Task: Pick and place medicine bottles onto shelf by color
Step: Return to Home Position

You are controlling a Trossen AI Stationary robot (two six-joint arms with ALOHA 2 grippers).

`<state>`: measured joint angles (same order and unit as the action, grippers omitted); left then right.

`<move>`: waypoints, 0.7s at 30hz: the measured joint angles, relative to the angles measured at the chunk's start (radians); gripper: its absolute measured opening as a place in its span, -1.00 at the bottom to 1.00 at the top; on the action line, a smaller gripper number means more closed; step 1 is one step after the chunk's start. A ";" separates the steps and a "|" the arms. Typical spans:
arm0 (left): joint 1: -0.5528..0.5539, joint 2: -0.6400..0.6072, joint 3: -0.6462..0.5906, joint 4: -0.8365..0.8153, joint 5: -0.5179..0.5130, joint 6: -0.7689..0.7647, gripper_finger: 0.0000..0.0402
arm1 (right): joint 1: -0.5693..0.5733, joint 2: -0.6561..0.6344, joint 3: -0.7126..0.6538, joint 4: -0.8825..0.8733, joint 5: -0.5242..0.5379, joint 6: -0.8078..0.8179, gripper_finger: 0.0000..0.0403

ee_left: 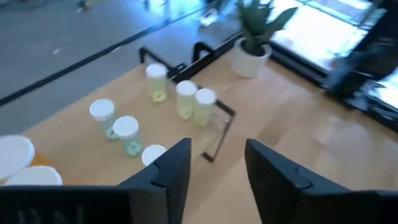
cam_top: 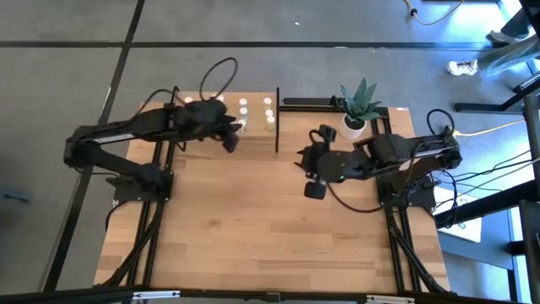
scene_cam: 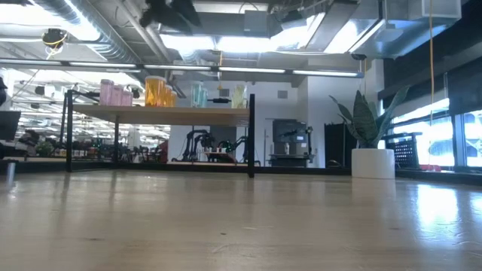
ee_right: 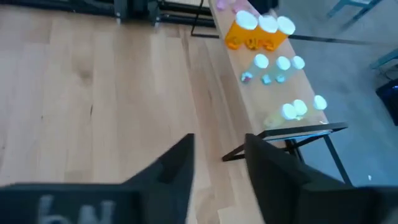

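The shelf [cam_top: 253, 139] stands at the table's far edge, left of the middle. The medicine bottles stand on it in colour groups: pink [scene_cam: 113, 92], orange [scene_cam: 158, 92], green [scene_cam: 199, 94] and yellowish [scene_cam: 239, 95]. My left gripper [cam_top: 229, 139] hangs open and empty above the shelf, beside the green bottles [ee_left: 127, 134] and near the yellowish ones [ee_left: 185, 98]. My right gripper [cam_top: 310, 173] is open and empty above the bare tabletop, right of the shelf. It faces the shelf [ee_right: 273, 93] and its bottles.
A white pot with a green plant [cam_top: 354, 127] stands at the table's far right, close to my right arm. A thin black post [cam_top: 278, 118] marks the shelf's right end. Bare tabletop [cam_top: 270, 236] lies toward the near edge.
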<state>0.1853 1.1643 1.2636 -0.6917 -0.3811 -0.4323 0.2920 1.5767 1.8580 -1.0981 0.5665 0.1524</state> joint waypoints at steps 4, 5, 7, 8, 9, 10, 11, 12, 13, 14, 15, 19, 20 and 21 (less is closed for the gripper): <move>-0.050 -0.092 0.000 -0.044 0.013 0.023 -0.49 | 0.000 -0.061 0.000 -0.012 0.000 0.000 -0.72; -0.063 -0.116 0.000 -0.062 0.014 0.025 -0.56 | 0.000 -0.078 0.000 -0.019 0.000 0.000 -0.82; -0.088 -0.165 0.000 -0.109 0.014 0.025 -0.72 | 0.000 -0.114 0.000 -0.046 -0.003 -0.002 -0.95; -0.100 -0.189 0.000 -0.132 0.012 0.025 -0.80 | 0.000 -0.133 0.000 -0.056 -0.010 0.001 -0.95; -0.112 -0.214 0.000 -0.158 0.008 0.025 -0.89 | 0.000 -0.152 0.000 -0.066 -0.023 0.008 -0.95; -0.124 -0.239 0.000 -0.186 0.006 0.024 -0.94 | 0.000 -0.173 0.000 -0.075 -0.039 0.022 -0.94; -0.135 -0.262 0.000 -0.212 0.005 0.024 -0.97 | 0.000 -0.192 0.000 -0.086 -0.052 0.032 -0.95; -0.147 -0.285 0.000 -0.229 0.003 0.024 -0.97 | 0.000 -0.209 0.001 -0.098 -0.062 0.043 -0.96; -0.160 -0.308 0.000 -0.247 0.002 0.025 -0.96 | 0.000 -0.224 0.001 -0.105 -0.072 0.050 -0.97; -0.175 -0.331 0.000 -0.269 0.001 0.025 -0.96 | 0.000 -0.236 0.001 -0.110 -0.084 0.051 -0.98; -0.188 -0.350 -0.001 -0.280 -0.002 0.026 -0.97 | 0.000 -0.248 0.001 -0.114 -0.106 0.048 -0.98; -0.236 -0.435 -0.043 -0.277 -0.004 0.060 -0.99 | 0.001 -0.302 -0.026 -0.095 -0.174 0.023 -0.98; -0.245 -0.459 -0.060 -0.275 -0.005 0.065 -0.99 | 0.001 -0.327 -0.058 -0.080 -0.178 0.017 -0.98; -0.254 -0.484 -0.080 -0.275 -0.007 0.066 -0.99 | 0.001 -0.352 -0.099 -0.054 -0.179 0.015 -0.98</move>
<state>-0.0686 0.6808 1.1836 -0.9662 -0.3880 -0.3666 0.2931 1.2246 1.7589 -1.1525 0.3878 0.1674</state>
